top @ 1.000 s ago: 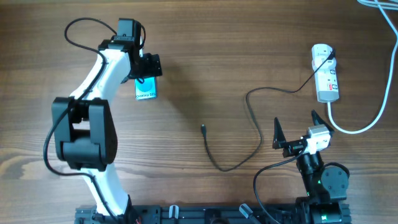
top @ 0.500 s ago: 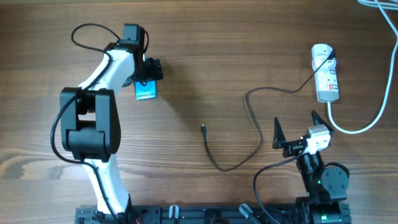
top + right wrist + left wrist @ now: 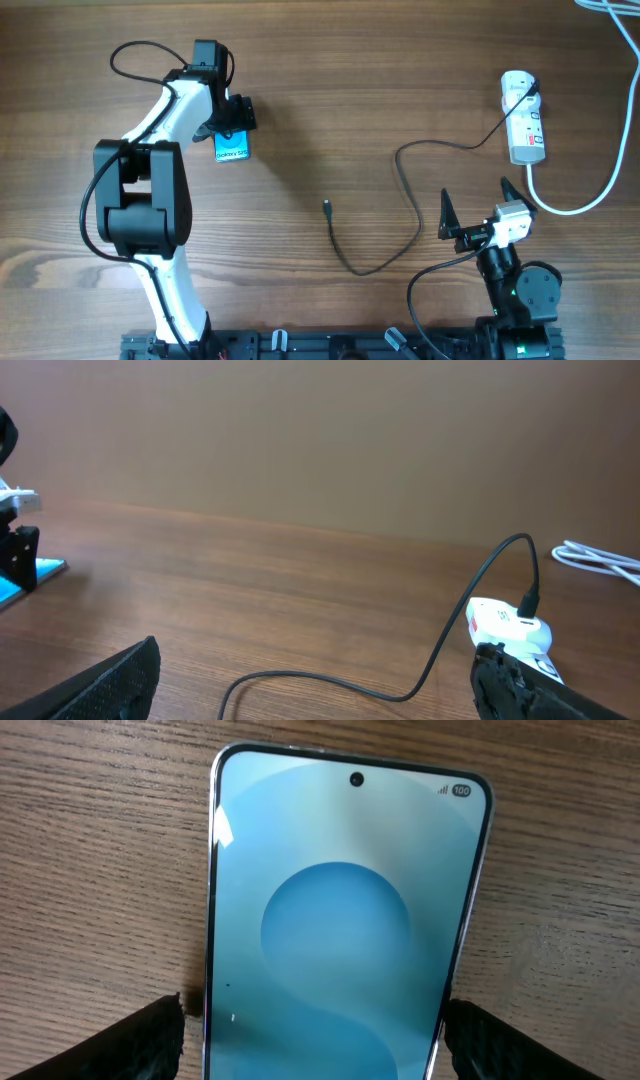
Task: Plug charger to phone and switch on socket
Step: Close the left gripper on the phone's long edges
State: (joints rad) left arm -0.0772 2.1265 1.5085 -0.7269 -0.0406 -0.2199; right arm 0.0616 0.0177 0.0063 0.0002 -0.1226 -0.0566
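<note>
The phone (image 3: pixel 340 920), teal screen up, lies flat on the table at the back left (image 3: pixel 232 150). My left gripper (image 3: pixel 325 1050) is open and straddles its lower part. One finger (image 3: pixel 140 1040) stands a hair off the left edge and the other close by the right edge. The charger, a black cable (image 3: pixel 418 222), runs from the socket (image 3: pixel 522 118) to its free tip (image 3: pixel 327 207) at mid-table. My right gripper (image 3: pixel 478 203) hangs open and empty near the front right, above the cable (image 3: pixel 330 682), with the socket (image 3: pixel 505 622) beside its right finger.
A thick white cord (image 3: pixel 590 205) loops from the socket toward the right table edge and away past the back right corner. Both arm bases stand along the front edge. Bare wood lies between the phone and the cable tip.
The left arm has folded in closer over the phone. Its jaws have narrowed toward the phone's edges. The phone has slid slightly left. The right arm has not moved.
</note>
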